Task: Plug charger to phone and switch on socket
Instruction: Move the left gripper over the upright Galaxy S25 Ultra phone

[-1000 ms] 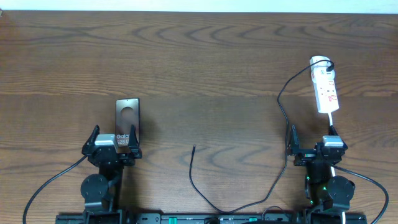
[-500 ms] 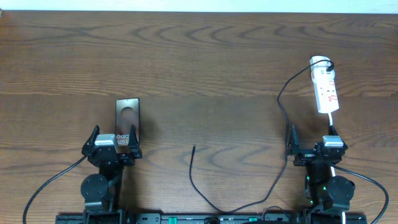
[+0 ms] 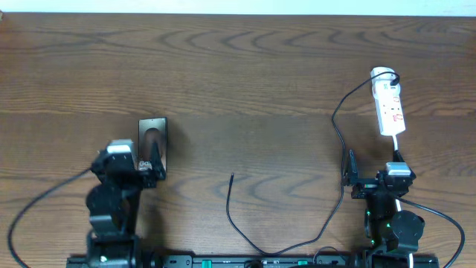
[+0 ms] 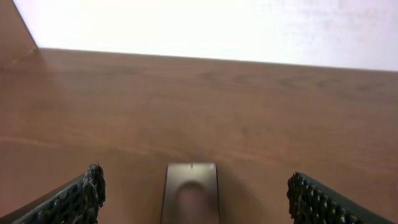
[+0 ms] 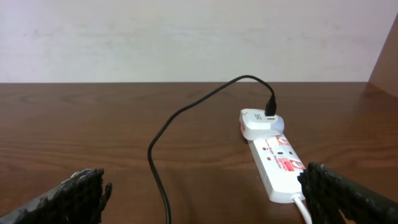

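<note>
Dark glossy flat rectangular phone is lying in the near-left part of the worktop, long axis running near edge to far edge. Its near end is sitting well below the fingers of the left gripper, and its far end is pointing at the far edge. The left wrist view is showing both fingers wide apart, above the phone, clamping nothing.

Thin black charger cable is looping along the near edge. Its slim connector tip is lying free toward the middle of the near edge, right of the phone and well apart from it. I'm judging the left gripper somewhat nearer to the tip. The cable's other run is passing just beside the right gripper, whose fingers are also spread and holding nothing.

Narrow white power strip is lying near the right edge, toward the far-right corner, just beyond the right gripper. The cable is entering a white adapter at the strip's far end.

Writing: white lettering starting "Ga" on the phone, partly covered. Red print on the strip is too small to read.
</note>
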### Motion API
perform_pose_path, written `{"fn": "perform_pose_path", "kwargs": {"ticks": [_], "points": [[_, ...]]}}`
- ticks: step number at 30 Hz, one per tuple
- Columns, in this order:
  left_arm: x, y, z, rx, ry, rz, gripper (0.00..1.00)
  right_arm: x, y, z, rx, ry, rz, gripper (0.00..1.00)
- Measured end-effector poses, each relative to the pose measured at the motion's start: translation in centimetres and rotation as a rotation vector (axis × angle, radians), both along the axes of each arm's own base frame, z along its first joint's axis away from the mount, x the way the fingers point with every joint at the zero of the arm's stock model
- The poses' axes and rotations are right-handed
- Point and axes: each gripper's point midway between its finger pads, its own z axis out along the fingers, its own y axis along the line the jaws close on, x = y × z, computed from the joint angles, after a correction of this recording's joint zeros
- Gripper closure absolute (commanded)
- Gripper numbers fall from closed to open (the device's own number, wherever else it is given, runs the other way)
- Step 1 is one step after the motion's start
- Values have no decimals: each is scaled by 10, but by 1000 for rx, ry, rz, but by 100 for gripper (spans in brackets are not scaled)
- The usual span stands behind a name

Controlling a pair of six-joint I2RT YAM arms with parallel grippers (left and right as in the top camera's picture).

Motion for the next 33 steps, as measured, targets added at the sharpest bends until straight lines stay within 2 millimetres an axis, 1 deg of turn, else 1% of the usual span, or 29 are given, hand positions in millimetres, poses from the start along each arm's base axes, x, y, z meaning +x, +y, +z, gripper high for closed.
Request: {"fn": "perform_pose_path", "kwargs": {"ticks": [2,6,11,15,21,25,29,33], "points": [[8,1,14,-2,29,1,7,0,0,0,0,0,0,1],[23,1,26,-7,149,1,7,0,0,0,-2,0,0,1],[42,2,26,-18,358,1,7,0,0,0,-3,0,0,1],[53,3,25,-28,540,1,7,0,0,0,-3,0,0,1],[59,3,11,-43,812,1,7,0,0,0,-3,0,0,1],[56,3,-11,-50,956,1,7,0,0,0,-3,0,0,1],[46,3,-38,-57,1094,1,7,0,0,0,-3,0,0,1],[43,2,-53,-61,1160,1,7,0,0,0,-3,0,0,1]]}}
